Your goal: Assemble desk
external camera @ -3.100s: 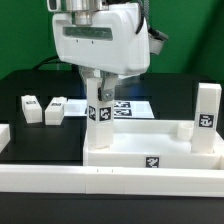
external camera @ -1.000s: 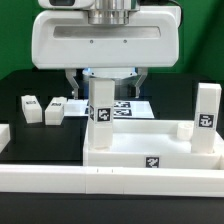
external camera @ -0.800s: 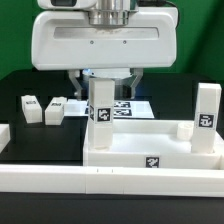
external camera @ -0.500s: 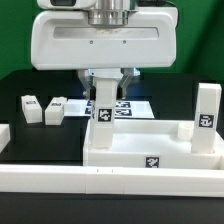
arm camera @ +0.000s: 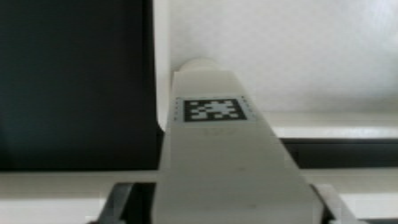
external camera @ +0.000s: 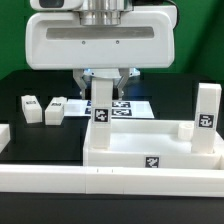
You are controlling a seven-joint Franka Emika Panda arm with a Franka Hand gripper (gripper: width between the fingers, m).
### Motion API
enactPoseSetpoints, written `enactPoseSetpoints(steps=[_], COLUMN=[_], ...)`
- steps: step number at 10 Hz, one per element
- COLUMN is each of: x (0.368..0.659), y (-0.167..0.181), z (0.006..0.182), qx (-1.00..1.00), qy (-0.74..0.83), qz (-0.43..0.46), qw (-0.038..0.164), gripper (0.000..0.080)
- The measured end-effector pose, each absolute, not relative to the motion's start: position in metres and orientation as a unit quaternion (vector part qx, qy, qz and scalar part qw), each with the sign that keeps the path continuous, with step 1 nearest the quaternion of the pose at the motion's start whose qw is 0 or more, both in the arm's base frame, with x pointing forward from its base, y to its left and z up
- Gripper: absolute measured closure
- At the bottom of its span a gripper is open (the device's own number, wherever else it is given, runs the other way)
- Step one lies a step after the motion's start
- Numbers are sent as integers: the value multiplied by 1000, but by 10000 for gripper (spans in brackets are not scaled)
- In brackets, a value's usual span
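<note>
Gripper (external camera: 101,88) pressed onto the left leg (external camera: 101,128) of the desk.
Nearest, a long white rail (external camera: 110,185) is laid across the front. Just behind it the white tabletop (external camera: 150,158) is seen, rim up. At its right end the right leg (external camera: 207,118) is stood upright. At its left end the left leg is stood upright too, and its top is pinched from both sides by the gripper. Farther back on the left, the first loose leg (external camera: 31,108) and the second loose leg (external camera: 56,108) are laid side by side on the black table (external camera: 45,140). The marker board (external camera: 128,106) is seen behind the pinched leg.
</note>
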State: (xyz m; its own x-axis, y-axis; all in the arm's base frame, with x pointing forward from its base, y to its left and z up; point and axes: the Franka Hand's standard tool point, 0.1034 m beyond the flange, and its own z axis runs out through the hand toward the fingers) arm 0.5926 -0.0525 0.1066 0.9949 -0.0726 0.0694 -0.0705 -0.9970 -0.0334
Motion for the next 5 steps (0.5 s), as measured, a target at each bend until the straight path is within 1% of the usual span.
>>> enactPoseSetpoints(steps=[1,5], x=[593,593], y=[-53,-60], z=[106,105], qx=[-996,-948], qy=[73,314], qz=[-40,-45], qw=[16,36], gripper=[509,509])
